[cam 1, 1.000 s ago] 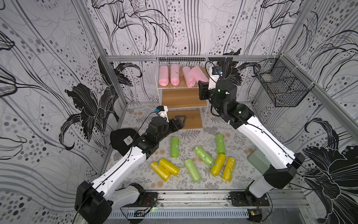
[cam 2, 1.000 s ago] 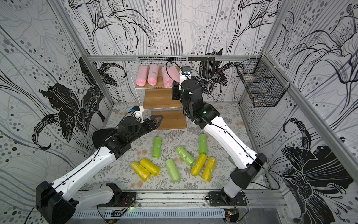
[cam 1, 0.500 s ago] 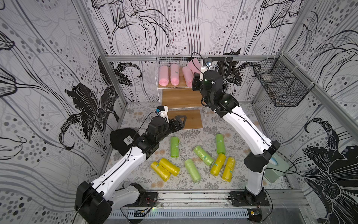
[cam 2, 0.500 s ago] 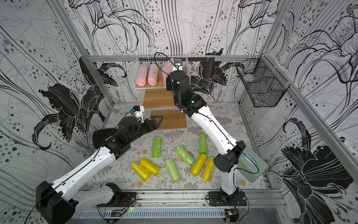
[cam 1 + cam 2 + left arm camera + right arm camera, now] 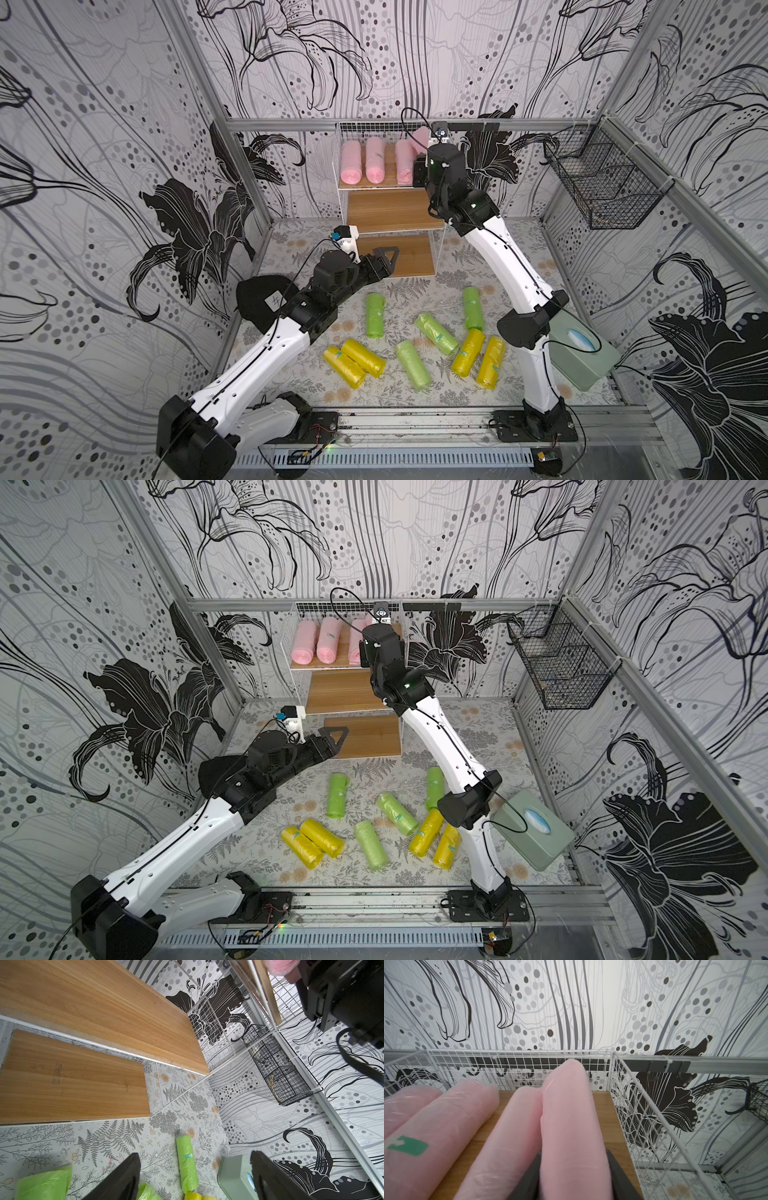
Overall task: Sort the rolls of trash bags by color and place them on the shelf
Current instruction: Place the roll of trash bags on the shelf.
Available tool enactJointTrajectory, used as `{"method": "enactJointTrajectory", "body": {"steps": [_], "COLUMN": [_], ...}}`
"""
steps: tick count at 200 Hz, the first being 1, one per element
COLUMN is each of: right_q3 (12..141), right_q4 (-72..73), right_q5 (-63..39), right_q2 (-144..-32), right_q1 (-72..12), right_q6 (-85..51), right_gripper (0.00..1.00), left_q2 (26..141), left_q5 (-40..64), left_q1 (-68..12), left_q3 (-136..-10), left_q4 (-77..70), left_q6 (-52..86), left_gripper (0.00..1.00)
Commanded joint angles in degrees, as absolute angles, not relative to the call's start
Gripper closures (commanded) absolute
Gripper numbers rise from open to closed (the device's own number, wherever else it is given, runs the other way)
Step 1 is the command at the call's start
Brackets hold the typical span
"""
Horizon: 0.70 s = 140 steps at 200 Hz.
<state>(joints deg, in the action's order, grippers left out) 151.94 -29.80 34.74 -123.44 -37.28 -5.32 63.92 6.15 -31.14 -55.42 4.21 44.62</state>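
Observation:
The shelf is a white wire rack with wooden boards at the back wall. Three pink rolls lie side by side on its top board. My right gripper is shut on another pink roll, held tilted over the right end of that board, close against the nearest lying roll. Several light green rolls and several yellow rolls lie scattered on the floor. My left gripper hangs open and empty in front of the bottom board, above the floor, with a green roll far beyond its fingers.
A black wire basket hangs on the right wall. A grey-green box sits at the front right beside the right arm's base. A black pad lies by the left wall. The shelf's wire side wall stands close to the held roll.
My right arm has swung in over the shelf's top board with the pink roll, lifting it up and back. The left arm has not moved.

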Motion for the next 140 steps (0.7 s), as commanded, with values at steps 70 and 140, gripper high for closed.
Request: {"method": "enactJointTrajectory", "body": {"steps": [70,140], "right_q3": [153.79,153.94], "right_q4": [-31.36,-32.41], "right_q5": [31.36,27.75], "right_q2": [-124.71,-122.96], "right_q1": [-35.33,-35.25], "right_q6": [-10.02,-12.01], "right_gripper": [0.48,0.26], "left_q2": [63.96,64.43], "left_q5": [6.94,7.03], "left_q1": [-31.07,-31.11], "left_q3": [-55.2,-55.09], "left_q4": [4.23,4.35], "left_q6": [43.07,42.62], "left_gripper": [0.14,0.14]}}
